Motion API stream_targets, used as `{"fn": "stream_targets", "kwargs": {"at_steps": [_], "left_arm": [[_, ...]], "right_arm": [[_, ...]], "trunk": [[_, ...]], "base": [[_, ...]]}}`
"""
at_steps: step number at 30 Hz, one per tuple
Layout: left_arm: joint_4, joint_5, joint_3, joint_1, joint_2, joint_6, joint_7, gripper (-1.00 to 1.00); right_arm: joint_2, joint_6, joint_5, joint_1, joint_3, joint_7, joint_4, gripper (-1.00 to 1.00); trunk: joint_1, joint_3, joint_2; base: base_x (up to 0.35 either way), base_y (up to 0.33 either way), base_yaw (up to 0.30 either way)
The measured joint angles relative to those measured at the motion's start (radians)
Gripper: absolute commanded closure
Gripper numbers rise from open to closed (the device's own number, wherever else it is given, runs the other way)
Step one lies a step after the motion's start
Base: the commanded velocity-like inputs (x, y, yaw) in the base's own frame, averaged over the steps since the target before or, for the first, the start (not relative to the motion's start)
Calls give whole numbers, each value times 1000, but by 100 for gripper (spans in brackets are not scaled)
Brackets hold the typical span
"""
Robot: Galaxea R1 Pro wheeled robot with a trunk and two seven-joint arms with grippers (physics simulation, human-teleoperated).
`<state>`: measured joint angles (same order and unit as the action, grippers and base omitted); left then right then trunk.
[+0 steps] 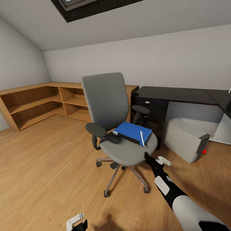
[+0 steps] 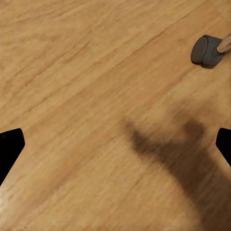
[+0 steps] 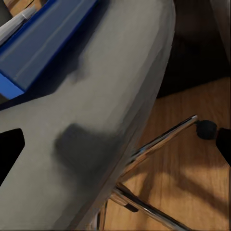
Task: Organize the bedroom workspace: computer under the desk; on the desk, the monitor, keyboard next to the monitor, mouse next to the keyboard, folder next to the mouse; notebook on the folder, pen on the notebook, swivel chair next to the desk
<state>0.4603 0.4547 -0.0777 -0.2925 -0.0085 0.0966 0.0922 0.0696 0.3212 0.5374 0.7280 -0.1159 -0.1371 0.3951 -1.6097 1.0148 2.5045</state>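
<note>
On the grey fabric seat of the swivel chair, the flat bright blue folder is seen lying just beyond the right tool, whose fingers stand apart and empty at the seat's front edge, the nearer arm.

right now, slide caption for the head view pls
Right gripper reaches toward swivel chair holding blue folder and pen.

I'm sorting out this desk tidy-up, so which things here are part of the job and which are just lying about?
Part of the job:
swivel chair
folder on its seat
pen on the folder
desk
computer under the desk

Just there:
wooden shelves
skylight
</note>
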Motion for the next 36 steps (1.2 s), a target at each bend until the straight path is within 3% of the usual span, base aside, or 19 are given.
{"fn": "stream_targets", "kwargs": {"at_steps": [4,9,29,32,36], "left_arm": [[0,0,0,0,0,0,0,-100],[0,0,0,0,0,0,0,-100],[0,0,0,0,0,0,0,-100],[-9,2,2,0,-17,5,3,-100],[-9,2,2,0,-18,5,3,-100]], "right_arm": [[-12,-3,41,0,0,0,0,-100],[-16,-4,64,0,0,0,1,-100],[-16,4,69,-1,3,-26,1,-100],[1,-1,62,0,7,-27,0,-100],[4,-1,63,0,7,-27,0,-100]], "trunk": [[0,0,0],[0,0,0],[0,0,0],[0,0,0],[0,0,0]], "base": [[0,0,0],[0,0,0],[0,0,0],[0,0,0],[0,0,0]]}}
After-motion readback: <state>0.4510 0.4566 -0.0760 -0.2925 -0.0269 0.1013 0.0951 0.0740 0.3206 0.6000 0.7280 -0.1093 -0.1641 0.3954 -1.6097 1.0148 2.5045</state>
